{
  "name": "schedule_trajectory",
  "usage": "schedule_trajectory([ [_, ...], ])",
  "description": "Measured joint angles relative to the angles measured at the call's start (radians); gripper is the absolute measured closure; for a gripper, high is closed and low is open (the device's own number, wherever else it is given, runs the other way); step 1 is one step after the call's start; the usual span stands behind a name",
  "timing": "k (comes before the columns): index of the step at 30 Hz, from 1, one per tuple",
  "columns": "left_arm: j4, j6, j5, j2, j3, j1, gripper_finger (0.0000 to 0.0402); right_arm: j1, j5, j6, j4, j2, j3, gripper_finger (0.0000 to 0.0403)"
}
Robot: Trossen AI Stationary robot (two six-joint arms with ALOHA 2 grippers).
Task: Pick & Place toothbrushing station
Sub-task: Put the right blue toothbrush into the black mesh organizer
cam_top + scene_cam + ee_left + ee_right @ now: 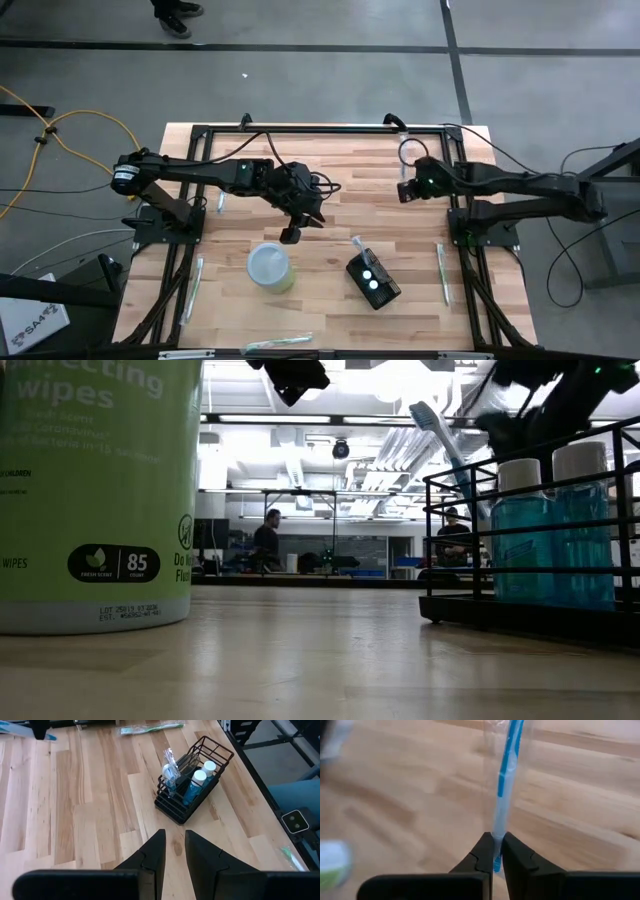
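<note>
Right gripper [496, 851] shut on wrapped blue toothbrush [506, 765], hanging over table near 1 o'clock edge. Left gripper [174, 851] narrowly parted, holds nothing, hovers near centre. Toothbrushing station [373, 280], black wire caddy with two blue bottles, sits at 5 o'clock, well apart from both. Wipes canister [270, 266] well apart from caddy, at 7 o'clock.

Risks:
- thin grip on slick wrapper: brush may slip or swing
- insertion probably tight; brush could snag wire rim, tip caddy

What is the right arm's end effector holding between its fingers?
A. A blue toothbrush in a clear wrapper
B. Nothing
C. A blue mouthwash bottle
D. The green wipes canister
A: in the right wrist view the right end effector is shut on a wrapped blue toothbrush above the wooden table.
</note>
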Motion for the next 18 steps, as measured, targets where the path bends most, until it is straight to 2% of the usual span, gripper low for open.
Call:
schedule_trajectory([
  [9, 0.000, -0.037, 0.000, 0.000, 0.000, 0.000, 0.0333, 0.278, 0.040, -0.125, 0.187, -0.020, 0.001, 0.0390],
  [18, 0.036, -0.063, 0.001, 0.000, 0.000, 0.000, 0.0333, 0.522, 0.165, -0.235, 0.284, -0.020, 0.001, 0.0390],
])
